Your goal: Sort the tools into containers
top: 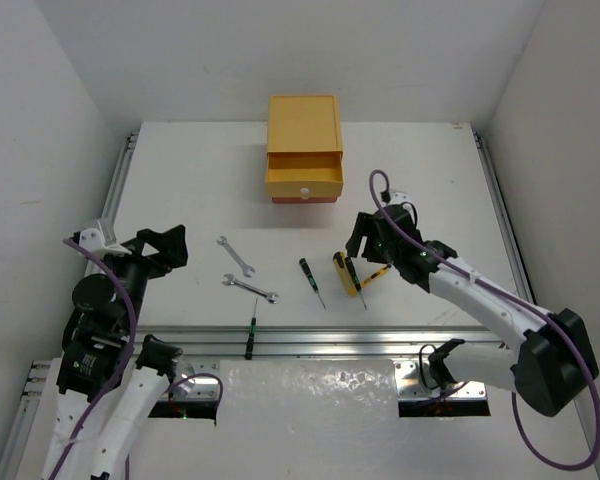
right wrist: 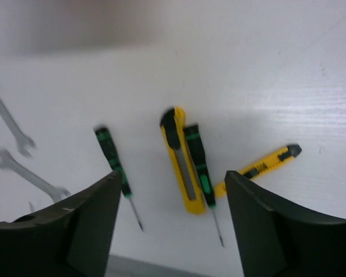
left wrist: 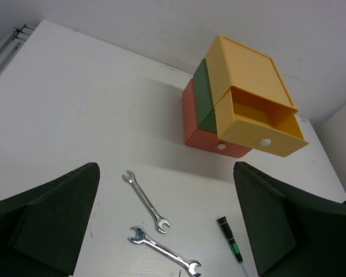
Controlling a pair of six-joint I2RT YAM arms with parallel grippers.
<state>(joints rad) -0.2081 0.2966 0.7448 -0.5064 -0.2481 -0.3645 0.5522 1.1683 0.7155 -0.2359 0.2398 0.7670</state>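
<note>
in left wrist view, green drawer [left wrist: 203,95]

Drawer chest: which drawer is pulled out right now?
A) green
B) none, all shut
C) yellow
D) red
C: the yellow drawer on top juts forward with its hollow inside showing, while the red drawer at the bottom sits pushed in behind it.
</note>
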